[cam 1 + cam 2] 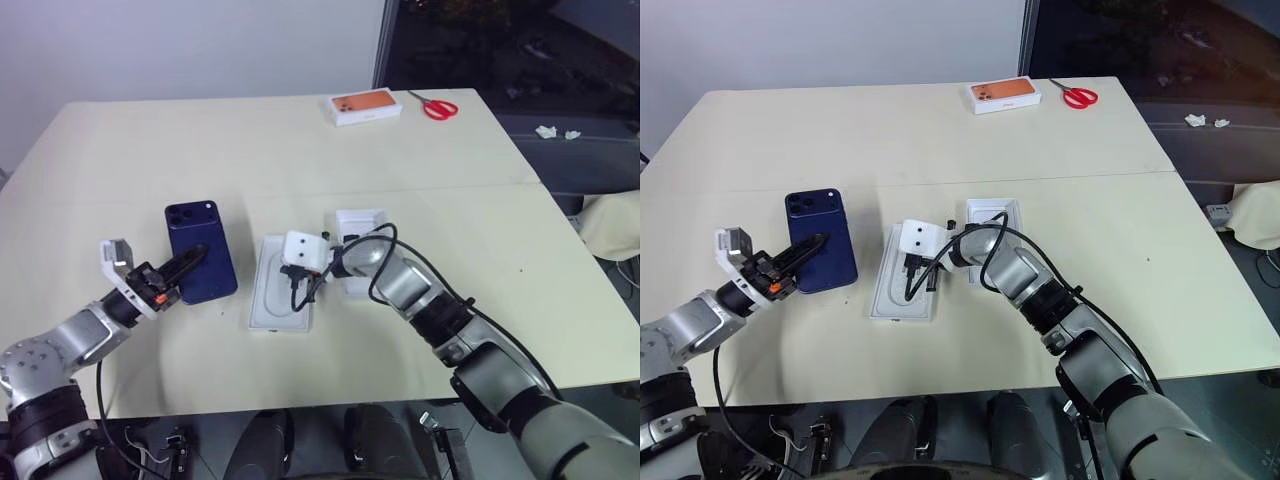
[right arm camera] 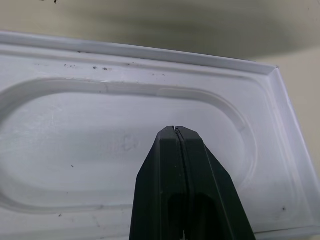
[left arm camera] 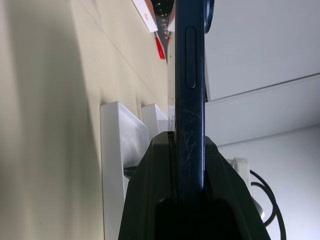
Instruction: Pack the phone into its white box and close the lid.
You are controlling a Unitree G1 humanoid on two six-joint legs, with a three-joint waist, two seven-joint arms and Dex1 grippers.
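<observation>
Phone (image 1: 203,250), slim dark blue smartphone with glossy back, is clamped at its long left edge by the left pincer (image 1: 185,268), above the cream tabletop (image 1: 150,150). Just beside it lies the shallow white box (image 1: 272,295), recess bare; the right pincer (image 2: 176,131), fingers pressed together, hovers over it. The white cardboard lid (image 1: 360,222) lies beyond.

a broad, pale cream rectangular worktop (image 1: 300,150) fills most of the scene, with a thin seam running across its middle from side to side. behind it stands a plain white wall (image 1: 180,45), evenly lit. to the right of the wall a grey vertical frame (image 1: 381,45) edges a dark glass pane (image 1: 500,40) with faint reflections. beyond the worktop's right edge lies a dim grey floor (image 1: 590,165) with small white scraps (image 1: 556,131).
</observation>
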